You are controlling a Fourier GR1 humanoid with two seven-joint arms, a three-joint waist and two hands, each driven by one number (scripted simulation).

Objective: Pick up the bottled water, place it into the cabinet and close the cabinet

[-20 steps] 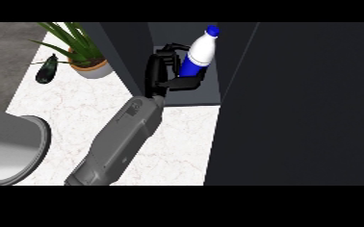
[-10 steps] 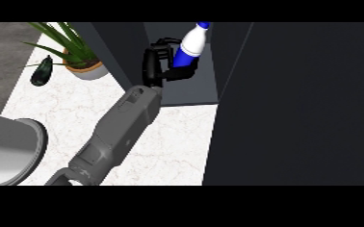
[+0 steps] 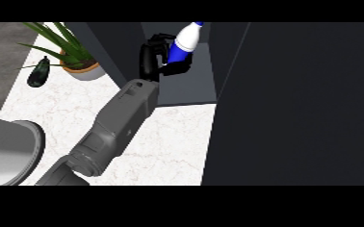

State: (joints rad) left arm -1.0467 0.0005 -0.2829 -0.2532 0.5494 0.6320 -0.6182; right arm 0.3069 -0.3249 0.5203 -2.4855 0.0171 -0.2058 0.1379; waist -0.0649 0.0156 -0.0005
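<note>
Left hand is seen inside the open front of the cabinet, fingers and thumb curled round the lower part of the bottled water; the hand is closed on the bottle. The bottle, white with a blue band and blue cap, is held within the cabinet's opening, tilted, cap leaning toward the cabinet's back and right. Its base is hidden by the fingers, so contact with the cabinet floor cannot be told. The grey forearm is stretched across the marbled bench in front of the cabinet and runs up to the opening. A wide dark panel is noted along the cabinet's right side. A potted plant is set just left of the cabinet, with a dark elongated object lying farther left of it. A grey rounded form, well left of the cabinet and nearer the viewer, cannot be identified.
</note>
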